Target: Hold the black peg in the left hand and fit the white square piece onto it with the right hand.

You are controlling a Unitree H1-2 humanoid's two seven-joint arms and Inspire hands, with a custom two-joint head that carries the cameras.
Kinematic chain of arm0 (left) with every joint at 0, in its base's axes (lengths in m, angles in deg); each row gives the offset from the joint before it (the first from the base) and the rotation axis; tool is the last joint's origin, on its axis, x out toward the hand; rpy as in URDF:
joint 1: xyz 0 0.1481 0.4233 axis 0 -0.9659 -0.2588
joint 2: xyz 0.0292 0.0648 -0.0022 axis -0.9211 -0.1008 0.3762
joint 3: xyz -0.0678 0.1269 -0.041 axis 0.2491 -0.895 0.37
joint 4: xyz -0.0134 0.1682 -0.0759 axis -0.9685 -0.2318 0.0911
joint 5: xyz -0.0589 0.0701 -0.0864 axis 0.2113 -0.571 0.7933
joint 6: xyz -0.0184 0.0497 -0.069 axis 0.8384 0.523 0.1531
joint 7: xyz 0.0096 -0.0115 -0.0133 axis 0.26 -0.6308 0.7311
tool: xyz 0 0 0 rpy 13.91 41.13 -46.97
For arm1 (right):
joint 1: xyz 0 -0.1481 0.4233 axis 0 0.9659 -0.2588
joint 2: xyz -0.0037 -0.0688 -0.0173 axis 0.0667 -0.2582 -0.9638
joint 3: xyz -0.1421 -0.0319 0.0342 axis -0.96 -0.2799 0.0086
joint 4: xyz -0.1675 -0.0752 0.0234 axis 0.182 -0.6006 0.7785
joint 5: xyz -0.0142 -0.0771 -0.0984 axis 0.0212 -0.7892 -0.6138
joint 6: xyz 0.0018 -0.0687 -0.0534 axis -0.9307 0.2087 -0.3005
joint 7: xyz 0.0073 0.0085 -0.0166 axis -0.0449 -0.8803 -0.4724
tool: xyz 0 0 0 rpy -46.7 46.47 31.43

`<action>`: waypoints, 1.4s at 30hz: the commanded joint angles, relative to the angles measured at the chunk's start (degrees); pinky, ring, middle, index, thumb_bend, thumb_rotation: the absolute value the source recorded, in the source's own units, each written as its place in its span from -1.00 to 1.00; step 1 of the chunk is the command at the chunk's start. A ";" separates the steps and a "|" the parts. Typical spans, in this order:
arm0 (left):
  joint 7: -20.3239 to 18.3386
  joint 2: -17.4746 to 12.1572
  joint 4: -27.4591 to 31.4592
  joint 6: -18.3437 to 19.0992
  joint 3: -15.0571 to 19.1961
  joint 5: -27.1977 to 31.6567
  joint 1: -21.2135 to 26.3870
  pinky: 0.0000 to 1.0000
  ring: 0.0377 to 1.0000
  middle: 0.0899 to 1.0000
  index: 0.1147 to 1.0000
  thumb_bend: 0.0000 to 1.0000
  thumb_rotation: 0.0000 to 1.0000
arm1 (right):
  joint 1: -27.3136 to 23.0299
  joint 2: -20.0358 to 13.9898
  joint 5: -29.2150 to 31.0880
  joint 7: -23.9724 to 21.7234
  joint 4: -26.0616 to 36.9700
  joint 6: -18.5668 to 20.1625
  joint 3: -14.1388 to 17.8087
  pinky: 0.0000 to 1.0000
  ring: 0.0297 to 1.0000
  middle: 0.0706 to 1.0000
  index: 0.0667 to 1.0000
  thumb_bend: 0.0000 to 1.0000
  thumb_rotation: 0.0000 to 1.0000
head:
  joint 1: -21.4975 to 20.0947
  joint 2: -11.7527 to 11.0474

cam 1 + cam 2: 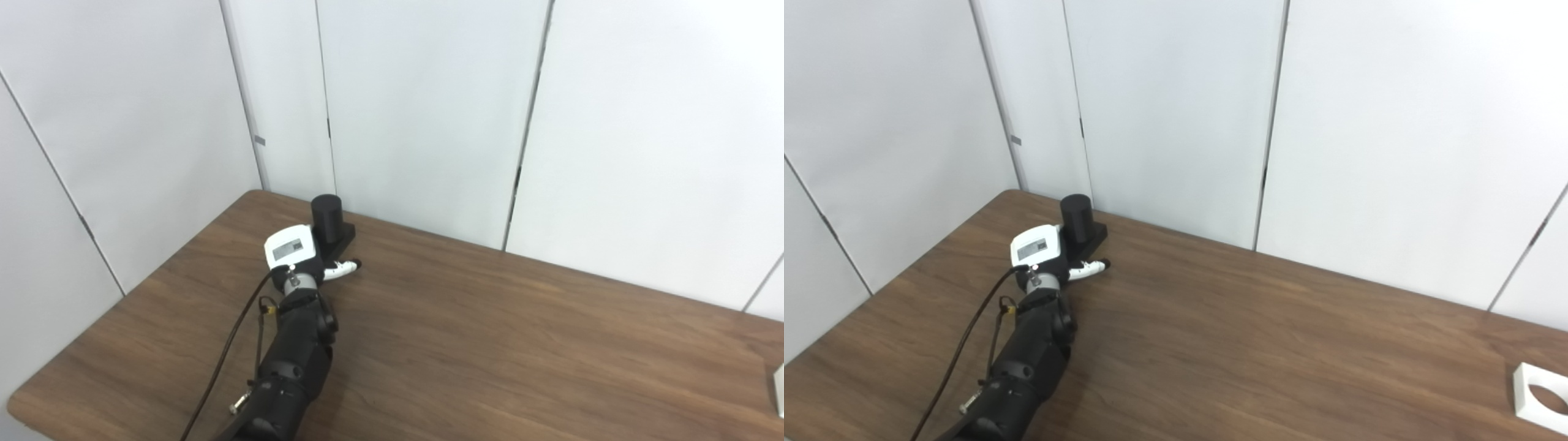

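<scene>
A: Table (490, 343) first. Brown wood, white wall panels running behind it.

B: Left arm (294, 361) is coming in from the bottom left and reaching toward the far left corner. No right arm showing in either view.

A: Peg (326, 217)?

B: Black cylinder standing upright on a black square base, sitting on the table near that far corner. Left hand (294, 251) is sitting right at the base, on the near side.

A: Gripping it?

B: Cannot tell. The white back of the hand is facing us and hiding most of the fingers. One finger (340, 268) is poking out to the right along the table, just in front of the base. Whether the others are closing on anything, not visible.

A: White piece (1540, 398)?

B: Lying flat at the near right edge of the table, round hole in it, well apart from the peg and hand. Only a sliver is showing in the left eye view.

A: Step?

B: Looks like grasping the peg, nothing fitted yet. My read: the hand should be wrapping the base or low on the cylinder, leaving the top free for the piece, and keeping the peg upright while lifting.
</scene>
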 commanded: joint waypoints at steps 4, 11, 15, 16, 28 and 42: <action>0.71 -1.60 0.69 0.19 0.28 -0.89 1.85 0.65 0.80 0.80 0.72 0.75 0.31 | 0.69 0.14 -0.53 -0.26 0.81 -0.22 -0.08 0.80 0.81 0.77 0.79 0.54 1.00 | 0.12 0.12; 1.69 -1.33 3.09 0.18 -0.01 -0.11 0.95 0.65 0.78 0.79 0.73 0.72 0.28 | 0.57 -0.07 -0.41 -0.45 0.68 -0.18 -0.06 0.82 0.82 0.79 0.80 0.52 1.00 | -0.03 0.21; 2.25 -1.34 5.00 0.18 -0.61 1.80 0.11 0.66 0.78 0.77 0.72 0.71 0.23 | 0.52 -0.30 -1.23 -0.26 0.55 -0.14 0.08 0.81 0.81 0.77 0.79 0.53 1.00 | 0.20 0.28; 2.58 -1.37 5.34 0.18 -0.76 2.32 -0.05 0.66 0.78 0.77 0.72 0.71 0.23 | 0.51 -0.32 -1.29 -0.30 0.56 -0.17 0.09 0.81 0.81 0.76 0.79 0.53 1.00 | 0.20 0.28; 4.24 -2.39 8.07 0.18 -2.35 5.28 -0.28 0.71 0.82 0.81 0.81 0.65 0.23 | 0.49 -0.34 -0.53 -0.76 0.55 0.05 0.24 0.88 0.85 0.80 0.82 0.48 1.00 | 0.32 0.44; 4.84 -3.00 5.01 0.18 -1.91 3.96 1.19 0.67 0.82 0.83 0.82 0.66 0.21 | 0.51 -0.21 -1.58 -0.48 0.76 0.34 0.22 0.85 0.83 0.76 0.81 0.48 1.00 | 0.38 0.67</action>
